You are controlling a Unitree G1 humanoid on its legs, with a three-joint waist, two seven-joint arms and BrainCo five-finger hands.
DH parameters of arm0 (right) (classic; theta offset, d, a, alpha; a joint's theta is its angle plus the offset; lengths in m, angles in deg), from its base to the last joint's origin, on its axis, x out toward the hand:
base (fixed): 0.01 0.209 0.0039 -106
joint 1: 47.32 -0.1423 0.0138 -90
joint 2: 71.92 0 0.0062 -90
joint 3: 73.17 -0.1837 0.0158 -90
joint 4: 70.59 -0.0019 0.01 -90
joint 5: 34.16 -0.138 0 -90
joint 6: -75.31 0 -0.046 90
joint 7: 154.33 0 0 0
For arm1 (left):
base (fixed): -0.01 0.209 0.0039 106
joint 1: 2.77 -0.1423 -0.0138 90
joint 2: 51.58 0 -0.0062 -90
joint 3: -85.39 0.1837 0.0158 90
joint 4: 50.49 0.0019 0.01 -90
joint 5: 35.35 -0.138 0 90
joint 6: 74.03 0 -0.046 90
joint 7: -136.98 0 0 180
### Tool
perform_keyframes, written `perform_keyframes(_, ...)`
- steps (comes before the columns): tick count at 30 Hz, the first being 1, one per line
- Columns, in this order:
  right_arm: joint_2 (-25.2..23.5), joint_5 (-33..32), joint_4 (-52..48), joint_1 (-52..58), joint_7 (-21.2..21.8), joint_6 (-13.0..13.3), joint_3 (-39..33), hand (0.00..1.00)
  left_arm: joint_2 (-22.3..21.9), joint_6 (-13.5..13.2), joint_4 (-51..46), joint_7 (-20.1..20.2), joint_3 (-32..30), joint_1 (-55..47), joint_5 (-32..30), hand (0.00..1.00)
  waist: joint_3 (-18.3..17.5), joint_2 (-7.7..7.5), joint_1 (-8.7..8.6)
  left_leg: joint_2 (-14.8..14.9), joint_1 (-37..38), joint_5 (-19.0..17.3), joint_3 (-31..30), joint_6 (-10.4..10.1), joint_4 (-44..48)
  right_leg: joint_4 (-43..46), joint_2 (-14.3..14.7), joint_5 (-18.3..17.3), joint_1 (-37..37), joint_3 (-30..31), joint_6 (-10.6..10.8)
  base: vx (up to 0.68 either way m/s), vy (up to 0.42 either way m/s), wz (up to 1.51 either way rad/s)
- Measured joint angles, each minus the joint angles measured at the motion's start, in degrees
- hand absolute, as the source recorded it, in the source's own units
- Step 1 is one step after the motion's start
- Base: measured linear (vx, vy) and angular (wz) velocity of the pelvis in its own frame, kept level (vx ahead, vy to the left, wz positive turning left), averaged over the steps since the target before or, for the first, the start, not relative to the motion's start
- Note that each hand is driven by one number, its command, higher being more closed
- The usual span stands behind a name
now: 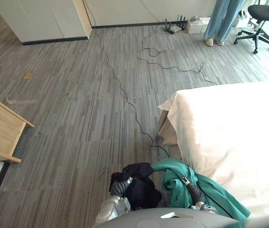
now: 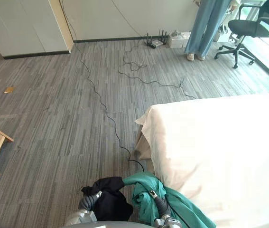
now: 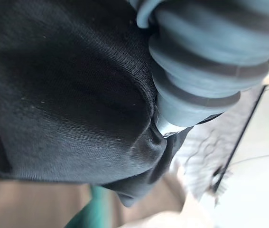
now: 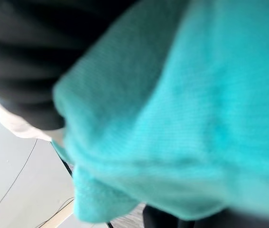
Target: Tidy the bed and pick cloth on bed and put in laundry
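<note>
Both grips are closed on fabric: left hand [image 1: 125, 182] buried in crumpled black cloth [image 1: 143, 189], right hand [image 1: 187, 181] in teal fabric garment [image 1: 171, 172], at the corner of the cream-sheeted bed [image 1: 231, 135]. Soft, light, floppy stuff; I'd bunch it mid-fold.

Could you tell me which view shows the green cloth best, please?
Left eye view: the green cloth shows almost whole, by the bed. The right eye view crops its lower part; the right wrist view has its weave close up, the left wrist a sliver.

Left hand [image 1: 124, 184], right hand [image 1: 189, 185], low, close together.
</note>
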Motion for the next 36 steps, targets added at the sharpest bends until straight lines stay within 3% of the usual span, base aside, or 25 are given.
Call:
perform_keyframes(2, 2.2, 0.1, 0.1, -0.1, 1.6, 0.0, -0.1, 1.00, -0.3, 0.1, 1.9, 0.1, -2.5, 0.4, 0.5, 1.00, 1.6, 1.78, 1.24, 3.2, -4.1, 0.9, -0.4, -1.4, 12.4, 0.7, 1.5, -2.2, 2.1, -0.3, -2.1, -0.06, -0.073, -0.19)
perform_keyframes(4, 3.2, 0.2, -0.1, -0.5, 2.8, 0.0, -0.4, 1.00, -0.8, 0.4, 2.0, 0.4, -2.8, 0.6, 0.5, 1.00, 2.6, 2.38, 1.56, 3.5, -5.9, 2.5, 0.2, -2.9, 16.3, 1.7, 1.0, -3.0, 2.8, 0.6, -2.9, 0.00, 0.003, -0.07)
perform_keyframes(5, 3.3, 0.2, -0.1, -0.5, 3.1, 0.0, -0.7, 1.00, -0.9, 0.5, 1.8, 0.6, -3.0, 0.7, 0.5, 1.00, 2.8, 2.70, 1.61, 3.6, -5.9, 0.7, 0.6, -2.4, 16.3, 1.8, 0.8, -3.2, 3.1, 0.6, -3.2, 0.01, 0.033, -0.06)
perform_keyframes(6, 3.0, 0.5, -0.1, -0.4, 3.7, -0.5, -1.5, 1.00, -1.2, 0.5, 1.8, 0.6, -3.2, 0.0, 0.5, 1.00, 2.8, 2.96, 1.43, 3.4, -5.6, -2.2, 2.4, -1.5, 11.7, 1.8, 0.5, -3.6, 3.5, 0.2, -3.4, 0.06, 0.039, 0.14)
perform_keyframes(7, 3.0, 0.6, -0.6, 0.0, 4.1, -1.1, -2.2, 1.00, -1.4, 0.4, 1.6, 0.7, -3.8, -0.2, 0.5, 1.00, 2.8, 2.94, 1.62, 3.5, -5.2, -2.6, 4.9, -1.7, 4.2, 1.4, 0.3, -3.9, 3.6, -0.6, -3.1, 0.09, 0.042, 0.25)
perform_keyframes(9, 3.0, 0.7, -1.0, 1.5, 4.8, -1.2, -3.2, 1.00, -1.4, 0.4, 1.7, 0.6, -4.2, -0.4, -0.1, 1.00, 2.7, 2.83, 2.01, 3.5, -3.8, -0.1, 9.2, -1.6, -8.5, 0.2, 0.3, -4.4, 4.6, -1.7, -2.2, 0.21, 0.092, 0.28)
perform_keyframes(10, 3.1, 0.8, -1.0, 2.5, 5.7, -1.2, -3.9, 1.00, -1.4, 0.3, 1.7, 0.4, -4.3, -0.9, -0.6, 1.00, 2.7, 2.78, 2.09, 3.6, -2.8, 1.4, 10.9, -0.8, -13.1, 0.0, 0.2, -5.7, 5.8, -2.2, -1.4, 0.28, 0.137, 0.20)
perform_keyframes(11, 3.0, 0.8, -0.8, 2.8, 5.9, -1.2, -4.1, 1.00, -1.2, 0.2, 1.7, 0.4, -4.7, -1.0, -0.6, 1.00, 2.8, 2.20, 2.17, 3.3, -2.6, 3.6, 11.9, 1.5, -12.7, 0.1, -0.5, -6.6, 6.5, -2.3, -0.9, 0.35, 0.162, 0.09)
perform_keyframes(13, 3.2, 1.2, -0.4, 3.6, 6.4, -1.2, -3.9, 1.00, -0.4, 0.2, 1.9, -0.1, -6.0, -1.9, -0.7, 1.00, 0.3, -0.72, 3.29, -0.4, -2.7, -0.4, 15.0, 7.7, -9.8, 1.4, -4.8, -7.6, 6.9, -2.0, -0.9, 0.44, 0.132, -0.07)
perform_keyframes(15, 3.2, 1.2, -0.2, 3.5, 6.4, -1.2, -4.1, 1.00, -0.5, 0.4, 2.3, -1.0, -6.4, -2.0, -0.7, 1.00, -1.1, -2.02, 3.31, -2.7, -2.5, -2.2, 15.3, 8.0, -10.1, 7.7, -7.3, -5.5, 3.7, -0.7, 2.2, 0.54, 0.112, 0.13)
perform_keyframes(16, 3.0, 1.2, -0.2, 3.4, 6.4, -1.2, -4.0, 1.00, -0.4, 0.3, 2.4, -1.7, -6.6, -2.2, -0.7, 1.00, -2.2, -2.40, 3.44, -4.0, -2.0, -3.9, 15.2, 8.4, -10.4, 15.9, -8.7, -3.8, 0.2, 0.8, 4.7, 0.65, 0.174, 0.24)
perform_keyframes(17, 2.8, 1.3, -0.2, 2.5, 6.4, -1.2, -3.4, 1.00, -0.2, 0.0, 2.5, -2.3, -7.2, -2.2, -0.8, 1.00, -1.9, -3.34, 3.43, -5.4, 0.1, -5.3, 15.1, 8.8, -11.6, 28.1, -10.5, 0.7, -5.0, 2.8, 10.5, 0.52, 0.150, 0.13)
perform_keyframes(18, 2.6, 1.3, -0.2, 2.1, 6.5, -1.2, -3.2, 1.00, 0.0, -0.1, 2.8, -2.4, -7.4, -2.2, -0.8, 1.00, -1.7, -3.73, 3.51, -6.0, 1.6, -5.7, 15.0, 8.7, -12.5, 34.4, -11.2, 4.4, -7.8, 3.7, 13.1, 0.47, 0.147, 0.01)
perform_keyframes(19, 2.6, 1.8, -0.2, 1.7, 6.6, -1.0, -2.4, 1.00, 0.2, 0.0, 4.2, -2.6, -7.5, -2.6, -2.7, 1.00, -1.4, -3.99, 3.52, -7.1, 5.4, -6.6, 14.4, 8.2, -14.7, 46.9, -12.9, 7.8, -12.9, 3.0, 13.5, 0.44, 0.150, -0.01)
perform_keyframes(20, 2.6, 2.4, -0.4, 1.8, 6.7, -0.8, -2.3, 1.00, -0.1, 0.0, 4.6, -3.4, -6.6, -3.7, -4.0, 1.00, -1.3, -3.00, 3.10, -7.5, 9.7, -7.0, 13.2, 7.8, -17.4, 53.7, -14.5, 7.4, -16.1, -0.9, 8.8, 0.44, 0.147, 0.03)
perform_keyframes(22, 2.6, 2.4, -1.2, 2.9, 6.7, 0.1, -2.3, 1.00, -0.7, 0.0, 4.5, -4.0, -5.2, -4.3, -4.5, 1.00, -1.2, -1.02, 2.17, -7.4, 15.0, -7.1, 10.6, 7.8, -21.3, 55.0, -15.1, 5.3, -20.3, -7.1, 3.7, 0.45, 0.114, 0.35)
perform_keyframes(24, 2.5, 2.4, -3.8, 3.7, 6.8, 0.2, -2.3, 1.00, -0.5, 0.1, 4.5, -4.7, -4.4, -3.8, -4.5, 1.00, -0.8, -0.20, 1.17, -7.5, 18.0, -7.0, 7.8, 7.9, -23.0, 49.5, -14.5, 2.0, -25.7, -10.7, 3.1, 0.46, 0.028, 0.73)
perform_keyframes(25, 2.5, 2.4, -5.2, 4.1, 6.8, 0.4, -2.4, 1.00, -0.4, 0.8, 4.5, -4.9, -4.3, -3.1, -4.5, 1.00, -0.7, -0.33, 0.22, -7.4, 19.2, -7.3, 5.3, 7.5, -23.1, 41.4, -13.8, 1.1, -28.5, -12.1, 3.8, 0.49, -0.064, 1.11)
perform_keyframes(27, 2.4, 2.4, -5.6, 4.4, 6.8, 0.9, -2.6, 1.00, -0.1, 2.1, 4.5, -4.7, -4.2, -1.8, -4.4, 1.00, -0.4, -0.34, -0.26, -7.2, 21.0, -8.3, 1.0, 5.8, -22.9, 21.7, -11.5, 4.0, -29.8, -10.9, 5.3, 0.47, -0.105, 1.27)
perform_keyframes(28, 2.2, 2.4, -5.5, 4.2, 6.7, 0.6, -2.9, 1.00, 0.0, 2.6, 4.6, -4.5, -4.3, -1.7, -4.3, 1.00, -0.1, -0.53, 0.11, -7.2, 22.9, -9.3, -1.2, 4.5, -23.0, 9.2, -10.6, 8.7, -29.7, -8.3, 5.6, 0.36, -0.126, 0.96)
perform_keyframes(30, 1.0, 2.4, -5.5, 4.3, 6.6, 0.1, -3.7, 1.00, 0.1, 3.0, 5.1, -3.8, -4.4, -2.6, -3.7, 1.00, 0.1, -0.83, 0.56, -7.3, 26.0, -11.9, -4.1, 4.0, -22.9, 1.9, -10.8, 13.2, -29.8, -5.1, 7.5, 0.43, -0.208, 1.07)
perform_keyframes(33, -0.4, 2.4, -6.7, 4.1, 6.5, -0.3, -3.5, 1.00, 0.4, 3.5, 5.2, -2.1, -5.9, -5.3, -1.5, 1.00, -0.1, -1.15, 2.02, -6.2, 28.2, -20.0, -7.0, 3.2, -17.3, 11.7, -10.8, 15.2, -32.9, -2.9, 5.1, 0.54, -0.334, 0.64)
perform_keyframes(34, 0.8, 2.4, -7.2, 3.2, 6.6, -1.5, -2.5, 1.00, -1.0, 3.8, 5.9, -2.0, -7.4, -7.3, -1.0, 1.00, -1.2, 1.31, 2.08, -2.6, 28.1, -23.8, -6.6, -1.2, -12.6, 15.9, -7.6, 14.0, -32.2, -5.4, 3.1, 0.52, -0.347, 0.45)
perform_keyframes(35, 1.4, 2.4, -7.2, 2.8, 6.7, -2.0, -1.8, 1.00, -1.4, 3.7, 6.1, -2.0, -7.9, -8.2, -0.1, 1.00, -1.6, 2.05, 1.88, -0.9, 26.7, -24.4, -5.5, -2.3, -7.3, 16.4, -6.2, 13.3, -31.4, -6.6, 2.0, 0.47, -0.330, 0.49)
perform_keyframes(36, 1.9, 2.4, -6.6, 1.7, 6.7, -2.6, -1.6, 1.00, -1.8, 3.8, 7.2, -1.9, -8.8, -7.4, 1.0, 1.00, -1.1, 2.34, 0.75, 1.9, 21.1, -23.7, -3.1, -3.2, 5.5, 17.8, -4.4, 12.7, -30.5, -7.0, -0.3, 0.43, -0.326, 0.26)
